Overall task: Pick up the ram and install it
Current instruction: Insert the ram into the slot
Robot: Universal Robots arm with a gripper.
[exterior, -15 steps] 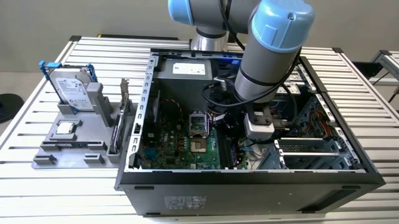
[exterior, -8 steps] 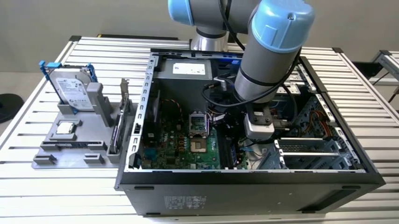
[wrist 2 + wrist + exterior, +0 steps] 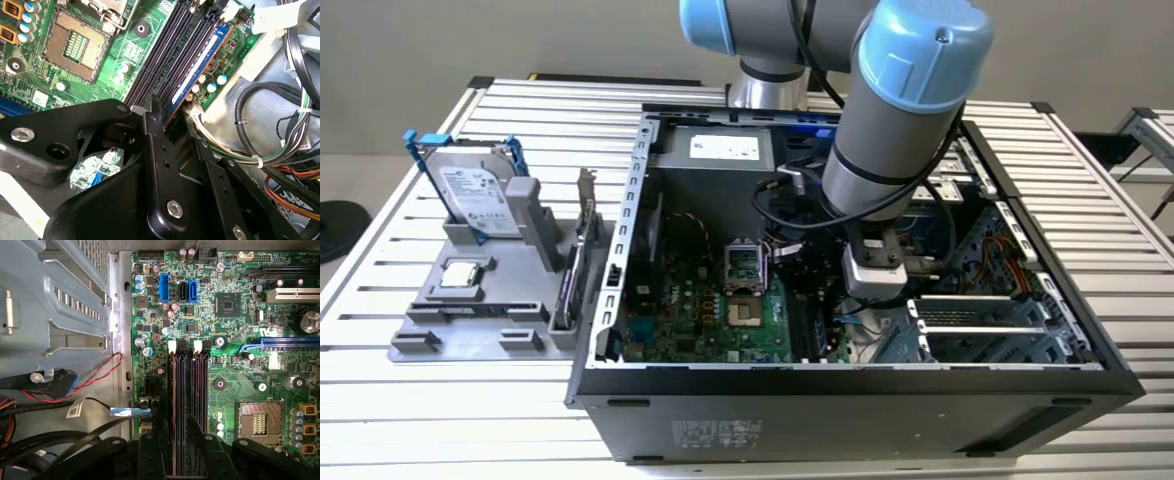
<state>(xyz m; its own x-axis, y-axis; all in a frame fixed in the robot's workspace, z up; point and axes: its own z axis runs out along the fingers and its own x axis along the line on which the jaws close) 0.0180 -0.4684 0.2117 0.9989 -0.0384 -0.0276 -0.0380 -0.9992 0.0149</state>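
Seating the stick looks like the step in hand: the black two-fingered gripper (image 3: 170,117) sits low over the board with its fingers opened at the near end of the ram (image 3: 200,65), a long, narrow, dark circuit-board stick with a blue label strip. The grasp looks released rather than clenched.

The ram lies along the outermost of the four long black memory slots (image 3: 170,50), at the board's edge beside the bundle of black cables (image 3: 270,125). Whether it is fully down in that slot I cannot tell.

To my eye, the next move calls for a straight push down with the stick kept square to the slot, so that the white end latches (image 3: 172,346) can catch.

Beyond the slots are the square, empty metal processor socket (image 3: 75,45) and the green motherboard (image 3: 707,310), inside the open black computer case (image 3: 854,400). Farther off, on the exterior view's left, a grey plastic parts tray (image 3: 467,300) stands on the slatted table.
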